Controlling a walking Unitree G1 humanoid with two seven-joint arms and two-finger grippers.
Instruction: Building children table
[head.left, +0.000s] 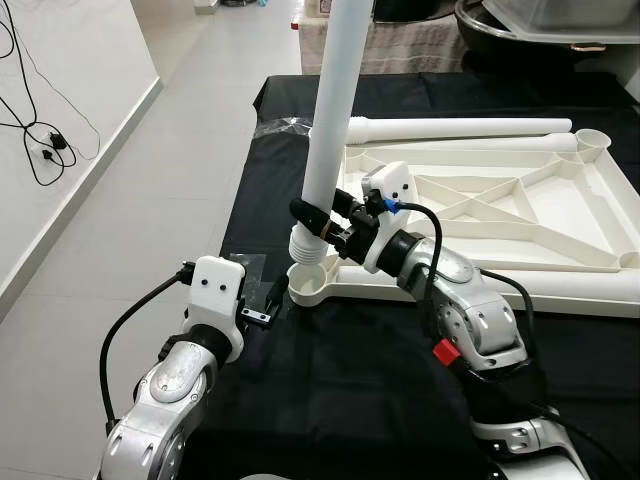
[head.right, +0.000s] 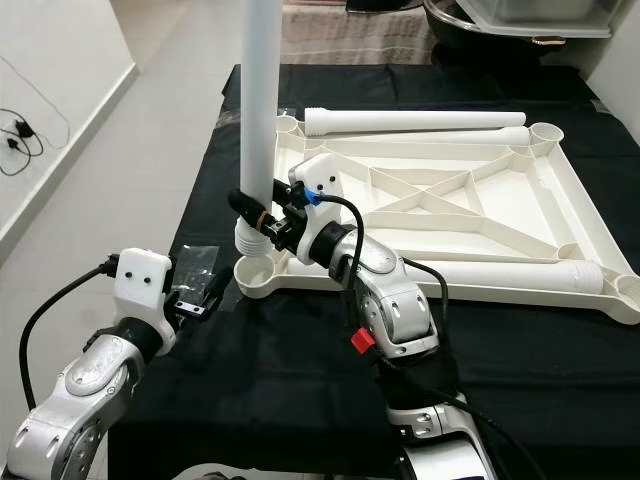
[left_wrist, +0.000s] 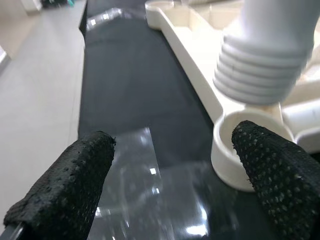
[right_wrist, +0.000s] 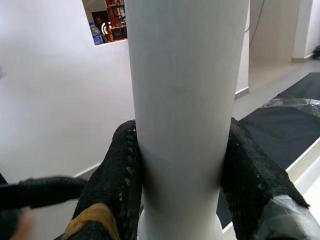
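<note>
White plastic tabletop (head.left: 560, 215), upside down on a black cloth (head.left: 380, 390), ribbed underneath with diagonal braces crossing at the middle and a round socket at each corner; near corner socket (head.left: 307, 283) open, cup-shaped, at the tabletop's edge closest to the robot's left side.

Held almost upright just above that socket: a white table leg (head.left: 330, 120), a smooth round tube ending below in a threaded, ridged collar; collar close over the socket's mouth, whether touching or not cannot be told. Clamped on the leg just above the collar: right gripper (head.left: 318, 224), its two black fingers (right_wrist: 250, 175) pressed against opposite sides of the tube, a yellow band around one finger.

Lying flat along the far edge of the tabletop: two more white legs (head.left: 460, 130), side by side; another leg (head.right: 500, 272) lying along the tabletop's near edge, inside the rim.

Beside the near corner socket, lower and toward the cloth's edge: left gripper (left_wrist: 175, 185), fingers spread wide apart, gripping nothing; under it on the cloth a crumpled clear plastic bag (left_wrist: 150, 200). One left fingertip near the socket's outer wall, contact not clear.

Beyond the cloth, away from the tabletop: pale tiled floor (head.left: 150, 200) and black cables (head.left: 35, 140) against a white wall.
</note>
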